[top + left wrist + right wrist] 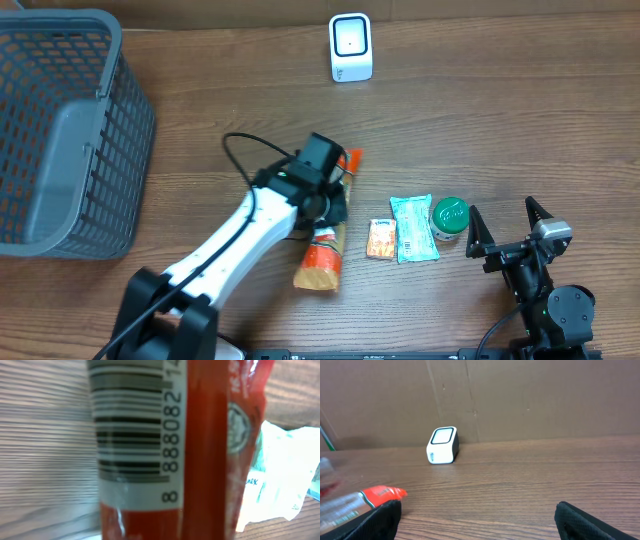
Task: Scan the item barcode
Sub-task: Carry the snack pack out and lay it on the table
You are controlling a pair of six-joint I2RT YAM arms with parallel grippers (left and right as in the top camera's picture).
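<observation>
Pinched in left gripper [325, 192]: packet [321, 262], likely light, soft, slippery. Best held mid-body, clear of barcode [130, 425]. Gaping empty at near right: right gripper [505, 232].

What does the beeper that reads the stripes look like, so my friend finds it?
Start at the big grey basket on the left, then follow the table's far edge rightward. The scanner stands alone there. It is a small white box with a dark-rimmed window, unlike the orange packet and snacks lying in the middle.
</observation>
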